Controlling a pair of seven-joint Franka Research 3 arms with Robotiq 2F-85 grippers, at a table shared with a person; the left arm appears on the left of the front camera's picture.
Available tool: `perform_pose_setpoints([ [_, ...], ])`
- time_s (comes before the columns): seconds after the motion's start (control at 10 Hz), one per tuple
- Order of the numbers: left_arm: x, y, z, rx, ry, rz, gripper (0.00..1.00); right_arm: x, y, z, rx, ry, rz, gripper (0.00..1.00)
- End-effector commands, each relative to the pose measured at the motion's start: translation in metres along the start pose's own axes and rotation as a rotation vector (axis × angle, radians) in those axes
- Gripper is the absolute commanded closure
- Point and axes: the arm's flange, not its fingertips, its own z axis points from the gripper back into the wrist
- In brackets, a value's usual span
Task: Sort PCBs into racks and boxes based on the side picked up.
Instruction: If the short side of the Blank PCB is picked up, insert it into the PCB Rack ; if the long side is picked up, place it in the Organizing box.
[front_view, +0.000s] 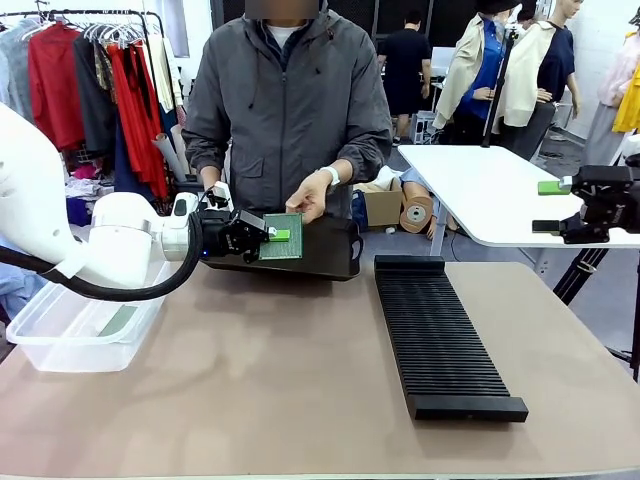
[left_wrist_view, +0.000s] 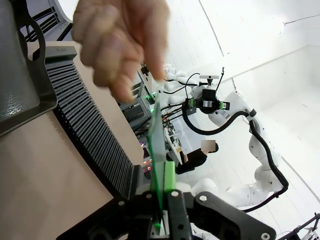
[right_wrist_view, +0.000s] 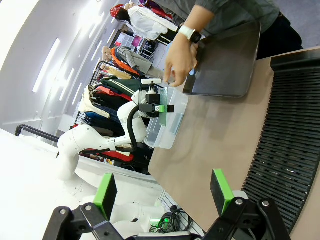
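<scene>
PCB (front_view: 291, 248) first: where is it?

Pinched in the robot's left hand (front_view: 277, 236), held above the black tray (front_view: 325, 262) at the far side of the desk (front_view: 250, 400). The pads are closed on it. In the left wrist view it runs edge-on, straight out from between them.

Is the person clear of it?

Not plainly. The person's hand (front_view: 308, 198) sits at the board's far top corner, fingertips touching or just beside it; I cannot tell which.

Where does it go from there?

That hangs on which face was picked, and I cannot judge that with confidence. The clear box (front_view: 60, 358), with a second PCB (front_view: 118, 320) lying in it, sits below the left arm, toward the robot's side. The rack (front_view: 440, 340) lies right of the middle, its long axis running near to far, with the slots across it.

And the other arm?

The right hand (front_view: 556, 206) hangs wide open and empty, off to the right and well apart from the board. It is nearer the rack than the left hand is. I'd judge the box the short move for the left arm; the rack would mean a reach across the desk.
</scene>
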Motion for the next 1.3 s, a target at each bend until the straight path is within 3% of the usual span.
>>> perform_pose_setpoints([
  [0.0,0.0,-0.0005,-0.0002,-0.002,0.001,-0.001,1.0,0.0007,0.002,-0.0002,0.006,-0.003,0.004,0.0],
  [1.2,0.0,-0.0005,-0.0002,-0.002,0.001,-0.001,1.0,0.0007,0.002,-0.0002,0.006,-0.003,0.004,0.0],
])
